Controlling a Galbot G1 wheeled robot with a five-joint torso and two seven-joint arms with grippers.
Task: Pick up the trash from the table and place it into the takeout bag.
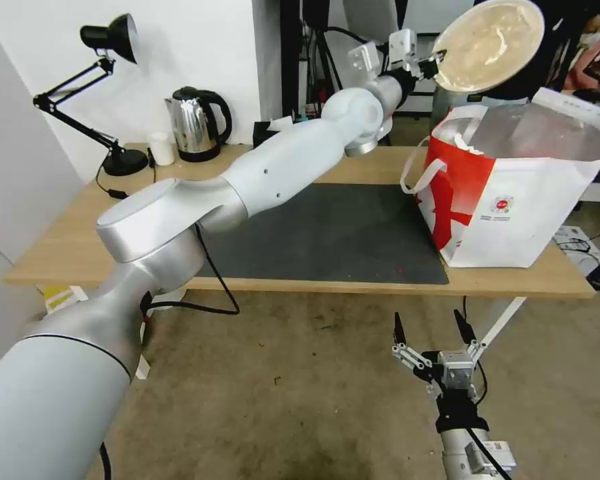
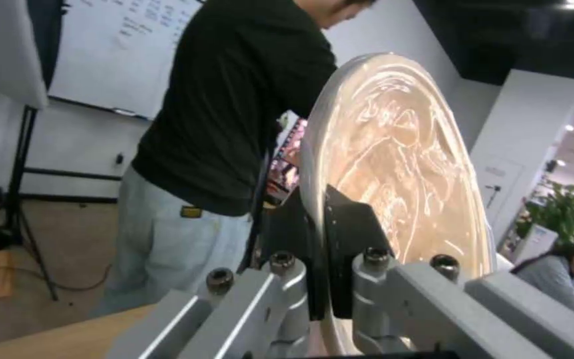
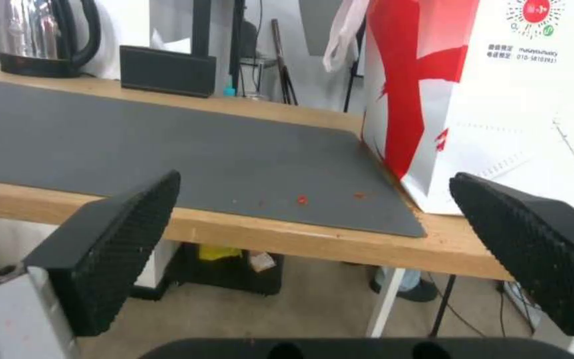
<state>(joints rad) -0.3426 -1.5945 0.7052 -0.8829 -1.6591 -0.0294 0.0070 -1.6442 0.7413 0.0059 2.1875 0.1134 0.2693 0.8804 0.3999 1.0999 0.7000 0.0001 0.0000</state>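
1. The left end effector (image 1: 432,65) was up in the air, past the far edge of the long light-wood table (image 1: 67,247) and above the bag.
2. Its black fingers (image 2: 350,234) were pinched tight on the rim of the round tan paper bowl (image 1: 490,43).
3. The bowl was tipped on its side, so its shiny inside faced the head camera.
4. The bowl hung just above the open top of the big boxy white takeout bag with red panels (image 1: 513,193).
5. The bag stood upright near the right end of the table, with one bottom corner on the big dark grey mat (image 1: 327,233).
6. Its silver inside and white loop handles could be seen.
7. A few small red crumbs (image 3: 302,199) lay on the mat near the front edge of the table.
8. The right end effector (image 1: 430,330) waited low in front of the table, a little above the height of its top.
9. Its two black fingers (image 3: 111,249) were spread wide and held nothing.
10. A shiny metal kettle (image 1: 197,123), a small white cup (image 1: 161,148) and a black desk lamp (image 1: 107,100) stood along the far edge, toward the left end.
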